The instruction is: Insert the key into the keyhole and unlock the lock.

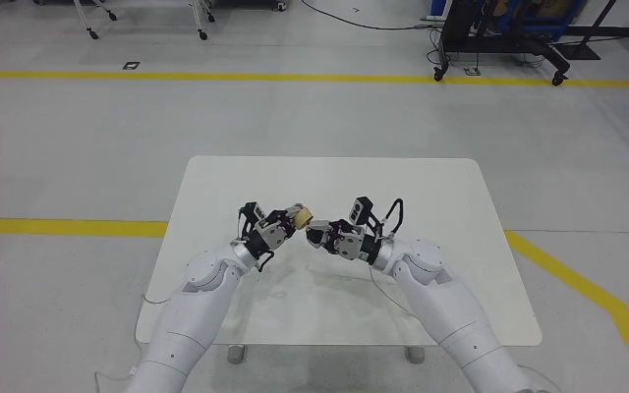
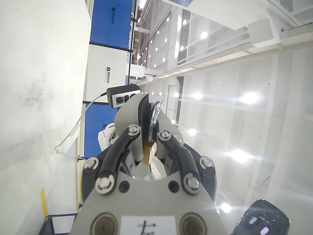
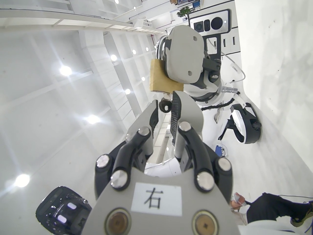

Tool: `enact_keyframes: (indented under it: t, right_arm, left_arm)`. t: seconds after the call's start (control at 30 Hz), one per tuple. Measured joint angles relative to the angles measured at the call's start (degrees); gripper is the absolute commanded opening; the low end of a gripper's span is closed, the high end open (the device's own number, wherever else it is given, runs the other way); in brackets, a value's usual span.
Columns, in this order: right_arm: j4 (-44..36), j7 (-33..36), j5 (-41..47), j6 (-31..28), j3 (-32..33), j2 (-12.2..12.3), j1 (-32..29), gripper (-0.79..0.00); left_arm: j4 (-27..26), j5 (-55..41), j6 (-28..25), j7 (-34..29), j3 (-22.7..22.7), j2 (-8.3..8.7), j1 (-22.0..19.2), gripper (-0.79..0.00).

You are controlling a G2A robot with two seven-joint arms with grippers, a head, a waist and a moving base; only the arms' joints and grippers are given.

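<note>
Both arms meet above the middle of the white table (image 1: 442, 196). My left gripper (image 1: 287, 222) (image 2: 151, 105) is shut on a brass padlock (image 1: 302, 213) (image 2: 149, 151), whose silver shackle (image 2: 155, 114) runs up between the fingers. From the right wrist, the padlock's brass body (image 3: 161, 78) sticks out past a grey left finger (image 3: 184, 57). A dark round-headed key (image 3: 164, 106) sits at the lock's underside, with its shaft hidden. My right gripper (image 1: 316, 236) (image 3: 166, 98) is closing around the key's head.
The grippers hang over the table's centre, away from all its edges. Yellow floor lines run behind and beside the table. A black wheeled rack (image 1: 501, 39) stands far back on the right.
</note>
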Motion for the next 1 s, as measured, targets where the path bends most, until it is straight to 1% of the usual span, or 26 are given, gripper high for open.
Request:
enact_keyframes:
  t: [0.13, 0.33, 0.5, 0.63, 0.77, 0.8, 0.83, 0.9, 0.93, 1.0]
  right_arm:
    - [1.3, 1.2, 3.1, 0.2, -0.4, -0.2, 0.2, -0.785]
    - [4.4, 4.7, 11.4, 1.3, -0.3, -0.8, 0.5, -0.785]
    - [7.8, 8.4, 18.5, 3.1, -0.9, -1.5, 1.3, -0.785]
    - [10.0, 9.9, 20.0, 3.6, -1.6, -1.8, 2.5, -0.785]
    - [10.5, 8.6, 17.2, 2.8, -2.2, -1.8, 3.5, -0.785]
    - [10.2, 8.2, 16.5, 2.6, -2.2, -1.7, 3.6, -0.751]
    - [9.8, 7.9, 15.8, 2.3, -2.2, -1.7, 3.5, -0.65]
    - [8.8, 7.8, 14.9, 1.8, -2.1, -1.5, 3.1, -0.536]
    - [8.4, 7.8, 14.6, 1.6, -2.0, -1.5, 2.9, -0.52]
    - [7.5, 7.5, 13.7, 1.3, -1.9, -1.3, 2.5, -0.52]
  left_arm:
    - [-0.2, 0.0, -0.2, -0.1, 0.0, 0.01, 0.1, -0.785]
    - [-0.3, 0.6, -1.5, -0.3, -0.1, 0.06, 0.0, -0.785]
    - [-0.5, 1.7, -3.7, 0.6, -0.4, 0.12, 0.1, -0.785]
    - [-0.8, 1.9, -4.7, 1.4, -0.6, 0.15, 0.4, -0.785]
    - [-0.9, 2.1, -4.7, 1.6, -0.7, 0.17, 0.5, -0.785]
    - [-0.9, 2.1, -4.7, 1.5, -0.7, 0.17, 0.5, -0.785]
    - [-0.9, 2.0, -4.8, 1.5, -0.7, 0.16, 0.4, -0.785]
    - [-0.8, 1.9, -4.8, 1.4, -0.7, 0.17, 0.3, -0.785]
    - [-0.7, 1.8, -4.9, 1.3, -0.8, 0.17, 0.3, -0.785]
    - [-0.5, 1.7, -5.0, 1.3, -0.9, 0.19, 0.2, -0.785]
